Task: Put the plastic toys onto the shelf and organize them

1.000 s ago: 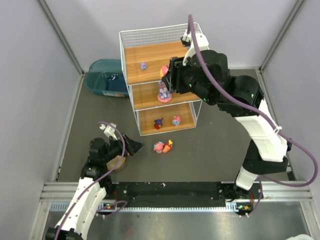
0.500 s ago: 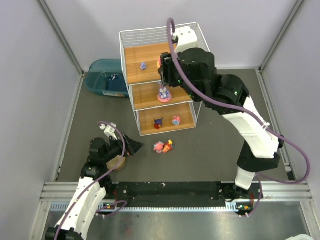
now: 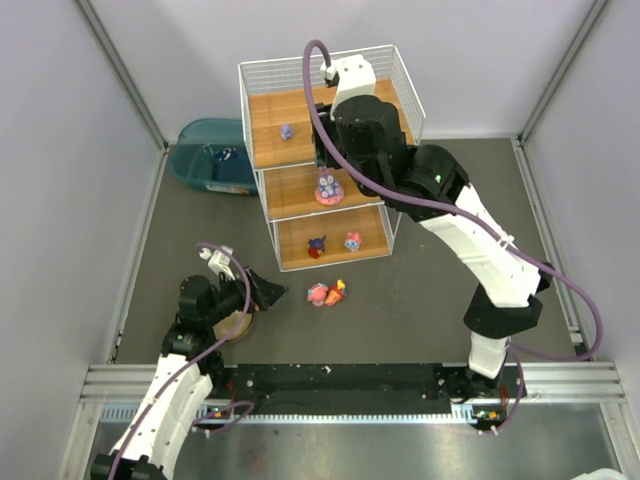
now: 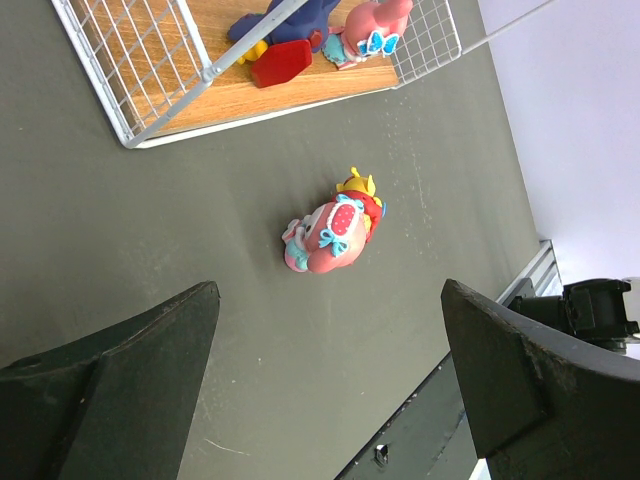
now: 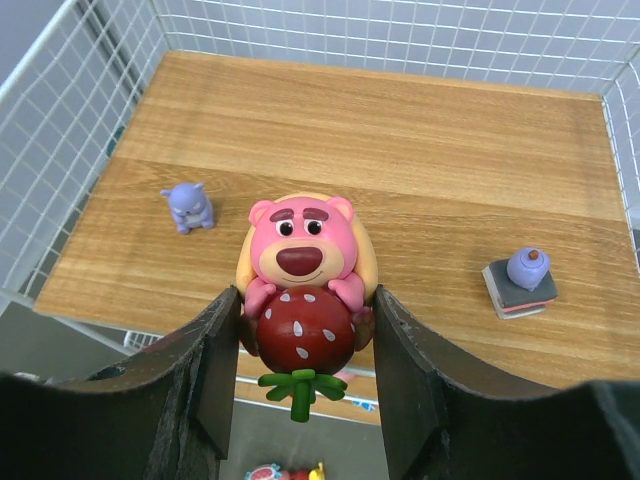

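A bear is seen in the right wrist view. It has a pink head with dark brows and a maroon nose, and a tan back behind it. A red strawberry with white seeds and a green stalk is hugged in front. The bear is gripped by the right claw, whose jaws are clenched partway on the strawberry, one finger on each flank. It is held over the front edge of the top board of the shelf; whether the wood is touched cannot be told. On that board a purple cub is stood to the left and a purple blob on a block to the right, both apart from the bear.

From above, a bunny on a pink disc is seen on the middle tier. A dark toy and a pink toy are set side by side on the bottom tier. A red-and-pink pair with blue bows and a yellow bit is laid on the tabletop just in front of the shelf. The left claw is spread wide with nothing between its fingers, and is hung above the tabletop near that pair. A bowl is partly hidden beneath it, and a bin is set left of the shelf.
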Robot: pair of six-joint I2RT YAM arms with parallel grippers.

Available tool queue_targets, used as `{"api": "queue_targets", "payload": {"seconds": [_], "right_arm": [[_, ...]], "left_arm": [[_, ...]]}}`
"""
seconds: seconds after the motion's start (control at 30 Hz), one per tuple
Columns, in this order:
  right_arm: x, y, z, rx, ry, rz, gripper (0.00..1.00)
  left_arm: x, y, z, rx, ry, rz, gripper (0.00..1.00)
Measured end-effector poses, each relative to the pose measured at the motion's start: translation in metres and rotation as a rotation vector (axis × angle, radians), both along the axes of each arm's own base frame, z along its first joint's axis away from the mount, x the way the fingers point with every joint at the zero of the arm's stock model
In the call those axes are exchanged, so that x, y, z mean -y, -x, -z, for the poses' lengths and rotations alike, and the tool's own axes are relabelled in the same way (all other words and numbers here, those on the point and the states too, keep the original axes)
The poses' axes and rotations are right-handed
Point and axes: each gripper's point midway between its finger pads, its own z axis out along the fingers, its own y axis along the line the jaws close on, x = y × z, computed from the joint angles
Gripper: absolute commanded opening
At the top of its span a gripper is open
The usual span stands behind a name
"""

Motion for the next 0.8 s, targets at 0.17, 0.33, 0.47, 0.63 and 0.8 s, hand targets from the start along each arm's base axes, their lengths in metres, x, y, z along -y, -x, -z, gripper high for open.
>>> {"api": "queue_targets", "payload": {"seconds": [0.17, 0.33, 0.47, 0.63, 0.8], "right_arm": [[0.001, -0.006, 0.010, -0.015, 0.018, 0.022, 0.00], [0.003, -0.012, 0.018, -0.029, 0.026, 0.039, 0.04], [0.004, -0.015, 0.018, -0.029, 0.014, 0.047, 0.10], [0.002, -0.019, 0.019, -0.029, 0.001, 0.053, 0.15], [0.002, -0.023, 0.020, -0.027, -0.015, 0.061, 0.27]], "left_arm": [[0.000, 0.000, 0.000, 0.000, 0.000, 0.000, 0.99], [0.000, 0.000, 0.000, 0.000, 0.000, 0.000, 0.99], [0.000, 0.000, 0.000, 0.000, 0.000, 0.000, 0.99], [0.000, 0.000, 0.000, 0.000, 0.000, 0.000, 0.99], [0.000, 0.000, 0.000, -0.001, 0.001, 0.000, 0.99]]}}
